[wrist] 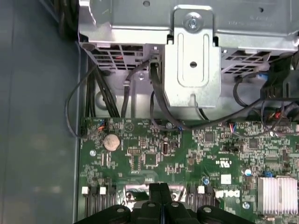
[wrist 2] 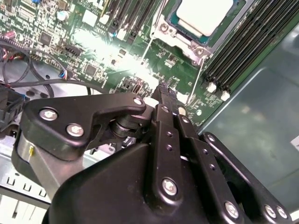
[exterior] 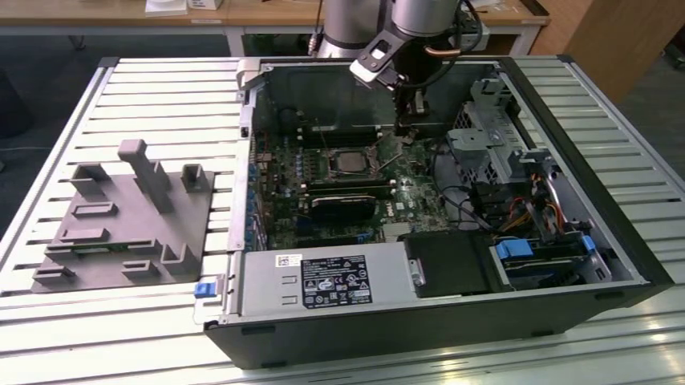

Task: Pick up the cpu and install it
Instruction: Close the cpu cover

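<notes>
Shut tight at the gripper (wrist 2: 164, 89), fingers (wrist 2: 161, 114) pressed together with nothing held between them. Hanging low over the green motherboard (wrist 2: 93, 51), tips close to its surface. Ahead of the tips and off to one side, apart from them: the cpu (wrist 2: 205, 16), lying flat, pale top up, inside the metal-framed socket (wrist 2: 163, 28). Square, so no long axis to line up with. Judged as seated there, not carried.

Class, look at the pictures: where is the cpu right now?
In the exterior view, the cpu lies in its socket on the motherboard inside the open computer case, toward that view's left of the gripper.
</notes>
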Robot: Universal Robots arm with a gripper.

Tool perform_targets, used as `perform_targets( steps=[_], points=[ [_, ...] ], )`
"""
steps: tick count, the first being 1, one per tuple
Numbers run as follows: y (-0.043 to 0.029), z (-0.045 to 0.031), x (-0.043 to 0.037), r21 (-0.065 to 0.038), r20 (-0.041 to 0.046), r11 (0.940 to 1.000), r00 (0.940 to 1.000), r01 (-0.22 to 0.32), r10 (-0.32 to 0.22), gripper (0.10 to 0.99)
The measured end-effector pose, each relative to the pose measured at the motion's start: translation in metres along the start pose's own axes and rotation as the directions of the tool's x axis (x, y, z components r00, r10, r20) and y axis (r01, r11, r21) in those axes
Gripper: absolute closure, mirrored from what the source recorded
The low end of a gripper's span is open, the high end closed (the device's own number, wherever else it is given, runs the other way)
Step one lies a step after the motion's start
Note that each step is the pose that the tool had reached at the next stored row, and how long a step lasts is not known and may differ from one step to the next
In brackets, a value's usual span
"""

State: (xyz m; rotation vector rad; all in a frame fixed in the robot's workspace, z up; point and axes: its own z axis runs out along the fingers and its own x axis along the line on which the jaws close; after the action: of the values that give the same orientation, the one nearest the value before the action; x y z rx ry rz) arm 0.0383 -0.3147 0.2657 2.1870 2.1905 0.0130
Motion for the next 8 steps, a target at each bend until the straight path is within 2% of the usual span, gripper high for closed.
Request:
perform_targets(
  steps=[8],
  points=[
    [0.0083, 0.005, 0.0034, 0.001, 0.0, 1.0, 1.0, 0.004, -0.004, 0.98]
  ],
)
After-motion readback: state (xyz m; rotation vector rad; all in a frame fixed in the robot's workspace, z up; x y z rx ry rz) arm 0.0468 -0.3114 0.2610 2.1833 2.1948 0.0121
